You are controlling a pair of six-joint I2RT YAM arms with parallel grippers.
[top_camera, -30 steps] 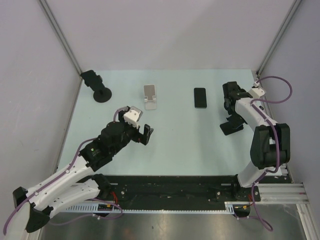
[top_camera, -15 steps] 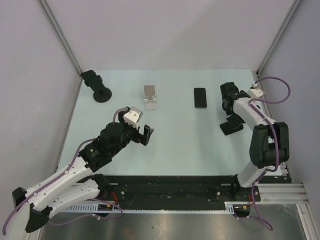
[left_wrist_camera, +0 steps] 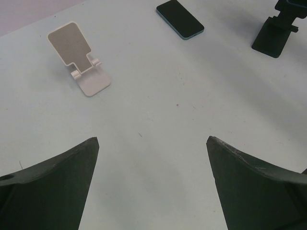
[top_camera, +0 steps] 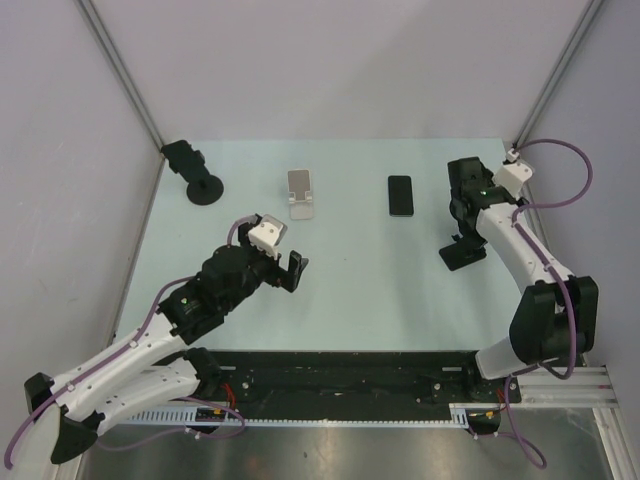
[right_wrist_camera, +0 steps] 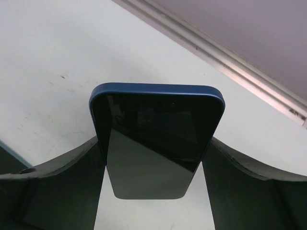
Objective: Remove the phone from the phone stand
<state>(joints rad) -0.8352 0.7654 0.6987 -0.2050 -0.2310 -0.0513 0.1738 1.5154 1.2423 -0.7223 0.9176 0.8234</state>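
A dark blue phone (right_wrist_camera: 158,124) with a black screen stands between the fingers of my right gripper (right_wrist_camera: 153,146), which is shut on its long sides. From above, that gripper (top_camera: 463,196) hangs just behind and above a black phone stand (top_camera: 462,255), also seen in the left wrist view (left_wrist_camera: 272,37). The stand does not show in the right wrist view, so I cannot tell whether the phone still touches it. My left gripper (top_camera: 293,270) is open over bare table near the middle left, with nothing between its fingers (left_wrist_camera: 53,187).
A second phone (top_camera: 400,195) lies flat on the table at the back middle. A white phone stand (top_camera: 301,193) sits to its left, unoccupied. Another black stand (top_camera: 196,173) is at the back left corner. Walls close in the table on three sides.
The right gripper's jaws have closed onto the phone. Its wrist has lifted and shifted slightly right, with the elbow swinging outward. The left arm has not moved.
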